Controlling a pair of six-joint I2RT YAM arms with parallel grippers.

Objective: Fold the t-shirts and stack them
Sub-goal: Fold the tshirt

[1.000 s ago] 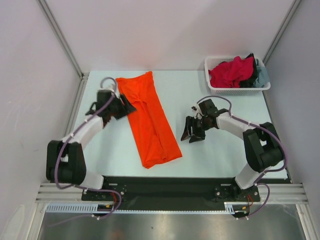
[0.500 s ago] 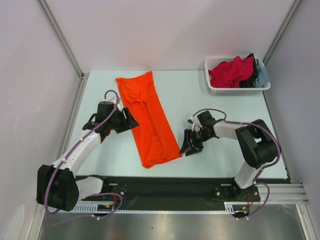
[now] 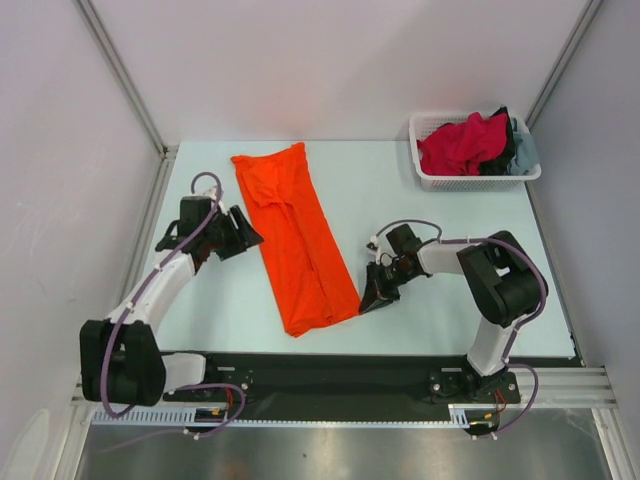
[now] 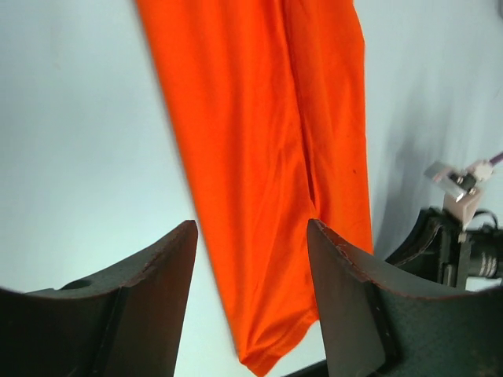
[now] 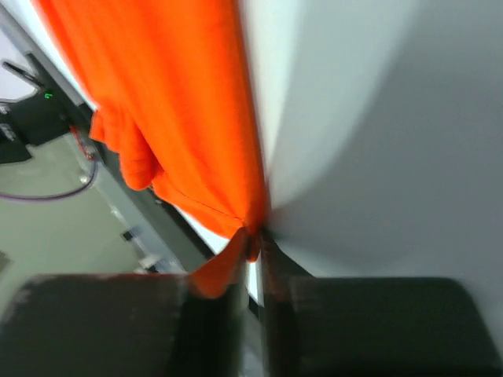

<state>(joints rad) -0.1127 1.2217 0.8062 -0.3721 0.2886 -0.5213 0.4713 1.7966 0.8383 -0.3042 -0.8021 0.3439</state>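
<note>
The bright orange t-shirt [image 3: 297,238] lies folded into a long strip, slanting from the table's far left toward the near middle. It also shows in the left wrist view [image 4: 271,149] and the right wrist view [image 5: 169,102]. My left gripper [image 3: 244,235] is open and empty, just left of the strip's middle. My right gripper [image 3: 366,300] is shut on the shirt's near right corner, at the table surface. In the right wrist view the fingertips [image 5: 271,263] pinch a bit of orange cloth. More t-shirts, crimson-pink [image 3: 462,143], black and grey-blue, are heaped in the basket.
A white mesh basket [image 3: 470,177] stands at the far right corner. Metal frame posts and grey walls bound the table. The black base rail [image 3: 330,378] runs along the near edge.
My right gripper has moved down and left to the shirt's near right corner and shut on it. My left gripper has shifted a little, mostly toward the near edge.
</note>
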